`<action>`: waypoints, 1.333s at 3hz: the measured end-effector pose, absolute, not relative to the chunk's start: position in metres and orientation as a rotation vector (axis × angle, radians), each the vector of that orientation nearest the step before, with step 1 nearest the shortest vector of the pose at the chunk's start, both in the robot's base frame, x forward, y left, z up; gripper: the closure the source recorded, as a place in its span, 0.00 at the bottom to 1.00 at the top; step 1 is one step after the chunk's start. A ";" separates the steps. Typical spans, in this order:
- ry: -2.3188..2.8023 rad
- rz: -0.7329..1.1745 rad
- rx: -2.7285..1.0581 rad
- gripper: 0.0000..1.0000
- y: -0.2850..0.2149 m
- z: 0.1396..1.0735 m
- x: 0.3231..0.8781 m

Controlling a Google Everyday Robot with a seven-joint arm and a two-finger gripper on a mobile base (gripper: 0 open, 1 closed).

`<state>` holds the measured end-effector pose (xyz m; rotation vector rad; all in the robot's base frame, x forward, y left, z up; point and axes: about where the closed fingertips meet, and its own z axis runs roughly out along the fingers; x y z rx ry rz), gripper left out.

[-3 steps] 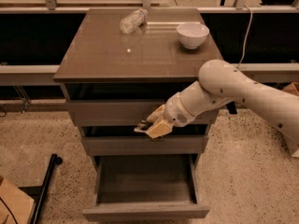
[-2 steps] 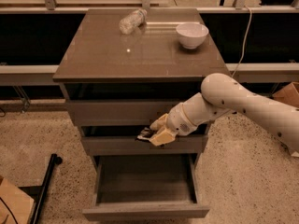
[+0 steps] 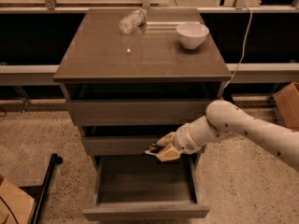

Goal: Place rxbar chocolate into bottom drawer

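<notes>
The rxbar chocolate (image 3: 150,149) shows as a small dark sliver with pale flecks, clamped at the tip of the pincer (image 3: 159,151), whose tan fingers (image 3: 169,154) are closed on it. It is in the air, not lying on anything. The pincer hangs just in front of the middle drawer (image 3: 117,144), at that drawer's lower edge, and above the back part of the bottom drawer (image 3: 145,211). This drawer is pulled well out towards the camera, and its dark inside lies open below the bar. The bar is over that opening, apart from the drawer's floor and walls. The white arm (image 3: 243,129) comes in from the right of the view, bent at a rounded joint beside the right side of the desk (image 3: 107,55). The top drawer (image 3: 135,112) is pushed in. On the desk top, towards the back, a clear plastic bottle (image 3: 131,21) lies on its side, and a white bowl (image 3: 192,34) stands upright to its right — the two are well apart.
</notes>
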<state>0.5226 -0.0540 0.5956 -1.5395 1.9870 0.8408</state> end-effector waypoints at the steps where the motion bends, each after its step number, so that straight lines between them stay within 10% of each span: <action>1: 1.989 0.847 -1.534 1.00 -0.054 0.590 0.522; 4: 1.921 0.797 -1.624 1.00 -0.033 0.551 0.531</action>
